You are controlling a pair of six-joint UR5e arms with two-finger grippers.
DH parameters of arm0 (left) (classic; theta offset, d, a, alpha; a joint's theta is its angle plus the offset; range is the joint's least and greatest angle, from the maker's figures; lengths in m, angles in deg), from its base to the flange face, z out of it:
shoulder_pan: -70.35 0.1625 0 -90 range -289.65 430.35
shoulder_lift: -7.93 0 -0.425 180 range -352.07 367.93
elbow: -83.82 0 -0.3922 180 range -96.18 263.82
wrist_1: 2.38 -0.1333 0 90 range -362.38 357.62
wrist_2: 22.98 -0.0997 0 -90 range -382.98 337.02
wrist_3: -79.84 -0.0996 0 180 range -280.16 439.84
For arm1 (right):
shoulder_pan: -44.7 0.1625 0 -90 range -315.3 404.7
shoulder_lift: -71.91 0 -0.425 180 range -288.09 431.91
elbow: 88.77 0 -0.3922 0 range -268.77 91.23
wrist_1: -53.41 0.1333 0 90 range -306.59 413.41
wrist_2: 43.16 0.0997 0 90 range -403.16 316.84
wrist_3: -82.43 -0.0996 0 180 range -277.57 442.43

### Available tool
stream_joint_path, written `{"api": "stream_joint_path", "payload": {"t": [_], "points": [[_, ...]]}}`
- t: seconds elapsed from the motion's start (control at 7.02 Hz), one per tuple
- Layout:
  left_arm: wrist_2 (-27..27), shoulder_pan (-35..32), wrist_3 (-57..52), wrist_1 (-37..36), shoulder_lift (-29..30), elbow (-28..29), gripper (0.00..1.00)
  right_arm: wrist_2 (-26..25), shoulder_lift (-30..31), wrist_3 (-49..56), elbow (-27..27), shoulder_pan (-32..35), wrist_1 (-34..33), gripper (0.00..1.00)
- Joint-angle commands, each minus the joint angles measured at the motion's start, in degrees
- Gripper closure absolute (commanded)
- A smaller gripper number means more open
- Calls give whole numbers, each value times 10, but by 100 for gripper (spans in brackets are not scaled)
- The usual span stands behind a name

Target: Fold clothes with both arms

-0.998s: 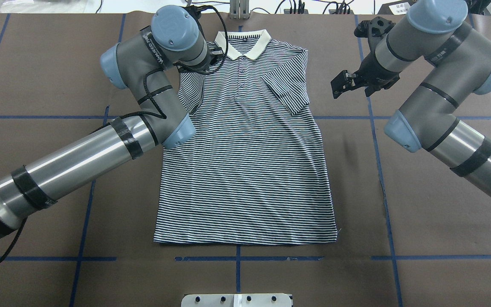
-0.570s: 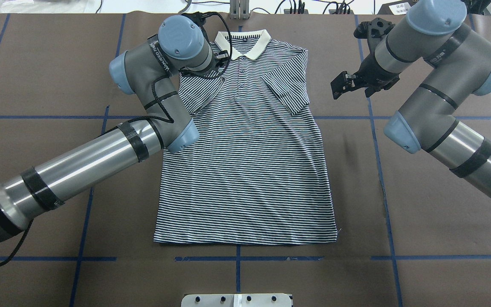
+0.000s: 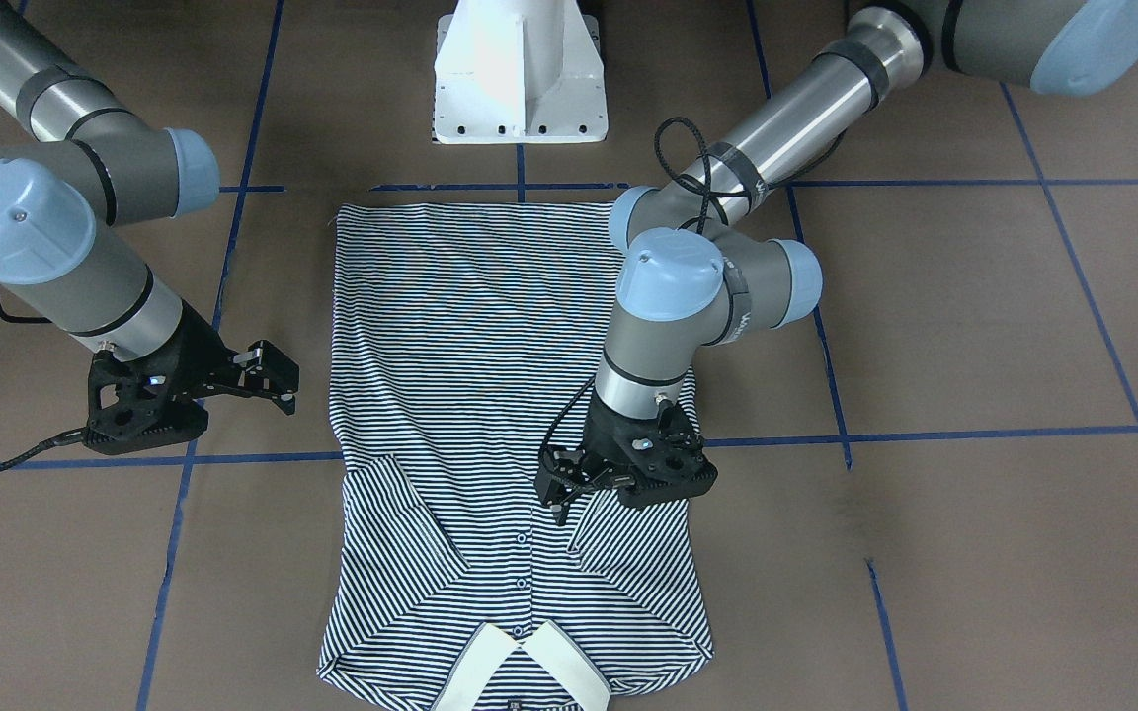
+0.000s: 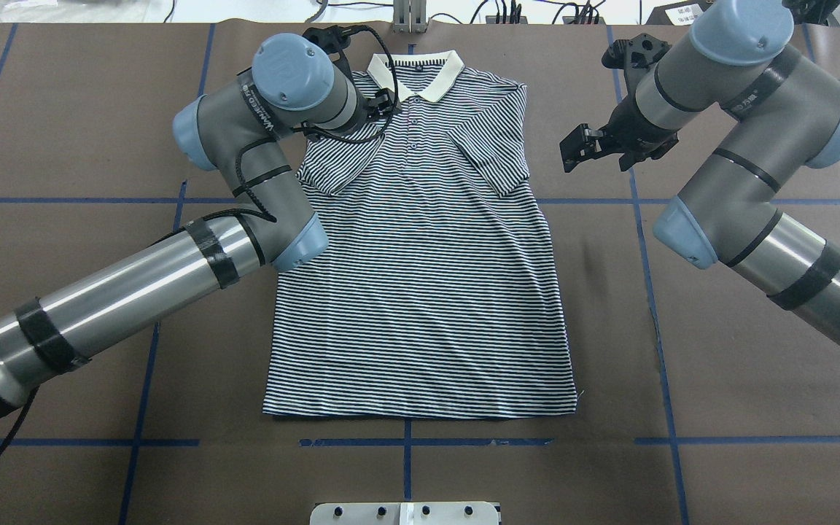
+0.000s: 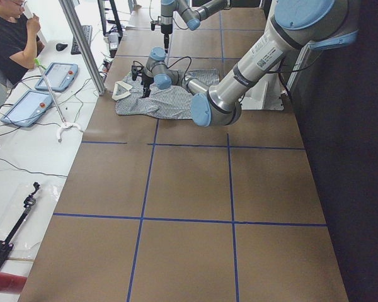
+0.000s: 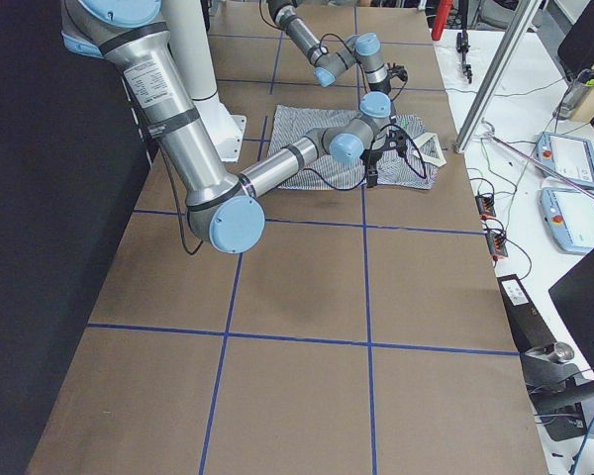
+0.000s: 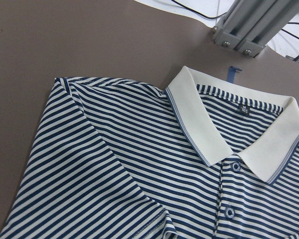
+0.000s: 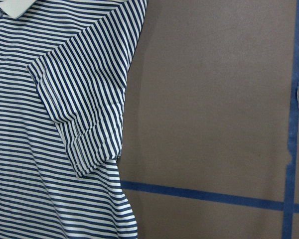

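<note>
Counter (image 4: 464, 474): covered with a matt brown sheet.
Tape lines (image 4: 668, 440): blue, they cross the counter in a grid of large squares; in the right wrist view one line has a torn edge.
Pedestal (image 3: 520, 74): white, it stands on the counter, and its foot plate has dark bolt holes.
Post (image 5: 82, 47): aluminium profile, upright at the counter's far edge.
Side table (image 5: 25, 157): white, along that edge, with thin cables on it.
Person (image 5: 9, 44): black shirt, at the side table, one hand near the face.
Tablets (image 5: 57, 75): two, light-blue frames, lying flat beside the person.
Black tool (image 5: 12, 229): long, it lies on clear plastic.
</note>
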State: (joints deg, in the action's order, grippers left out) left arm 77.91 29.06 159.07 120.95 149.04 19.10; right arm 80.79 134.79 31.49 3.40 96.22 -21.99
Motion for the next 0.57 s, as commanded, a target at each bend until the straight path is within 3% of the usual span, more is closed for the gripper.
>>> {"api": "stream_joint_path", "payload": {"t": [0.0,0.29,0.43], "points": [[31,-2,-17,-61,-92,-141,0,-2,72,-60,96,-32,-4,0],[30,-5,-81,-168,-177,-303,0,-75,137,-194,183,-133,-2,0],[30,-5,-88,-213,-206,-377,0,-117,154,-232,200,-189,0,0]]}}
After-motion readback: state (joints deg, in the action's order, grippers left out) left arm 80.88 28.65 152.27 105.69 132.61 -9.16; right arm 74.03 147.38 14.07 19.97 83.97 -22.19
